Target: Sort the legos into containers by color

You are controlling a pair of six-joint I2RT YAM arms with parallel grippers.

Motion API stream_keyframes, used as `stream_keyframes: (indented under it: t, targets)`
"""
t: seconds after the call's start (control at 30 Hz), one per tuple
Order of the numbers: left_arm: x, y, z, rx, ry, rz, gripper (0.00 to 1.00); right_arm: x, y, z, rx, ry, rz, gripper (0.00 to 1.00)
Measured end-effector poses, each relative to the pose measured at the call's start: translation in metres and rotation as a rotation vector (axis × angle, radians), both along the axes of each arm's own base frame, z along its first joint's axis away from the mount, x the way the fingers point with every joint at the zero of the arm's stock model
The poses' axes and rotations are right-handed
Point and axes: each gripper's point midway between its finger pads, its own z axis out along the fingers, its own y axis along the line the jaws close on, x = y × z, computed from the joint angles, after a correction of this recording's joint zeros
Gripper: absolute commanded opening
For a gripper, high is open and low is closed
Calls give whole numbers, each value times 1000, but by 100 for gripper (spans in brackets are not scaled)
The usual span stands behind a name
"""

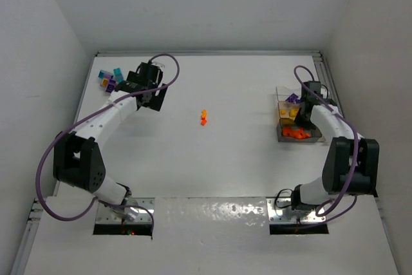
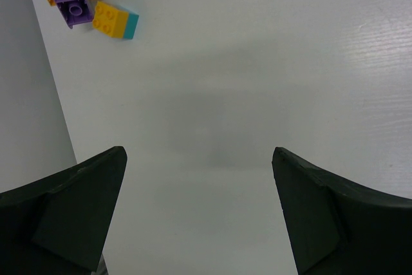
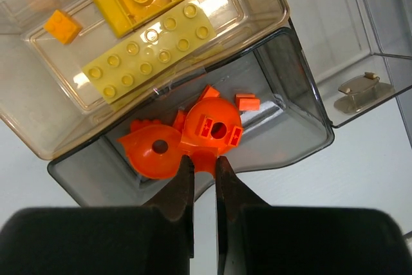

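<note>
Right jaws closed, seemingly pinching orange lego (image 3: 206,152) over containers (image 3: 302,114); left jaws spread

You've got two white arms, the left arm (image 1: 109,111) and the right arm (image 1: 329,120), each with black joint housings, a looping purple cable (image 1: 42,162) and matte black, wedge-shaped jaws.
</note>
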Motion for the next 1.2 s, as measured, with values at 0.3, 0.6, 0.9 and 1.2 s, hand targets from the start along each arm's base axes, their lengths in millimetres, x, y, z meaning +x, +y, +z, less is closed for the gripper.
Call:
stream_keyframes:
  t: [0.3, 0.6, 0.9, 1.2]
  targets:
    - [0, 1, 0, 6, 3, -6, 95, 4, 0, -6, 2, 2, -5, 45]
    - [0, 4, 2, 32, 3, -8, 95, 5, -6, 1, -39, 5, 21, 51]
    - [1, 9, 10, 54, -7, 11, 95, 49, 53, 53, -113, -121, 349, 49]
    - [-3, 63, 47, 128, -117, 147, 95, 87, 277, 79, 64, -285, 926, 58]
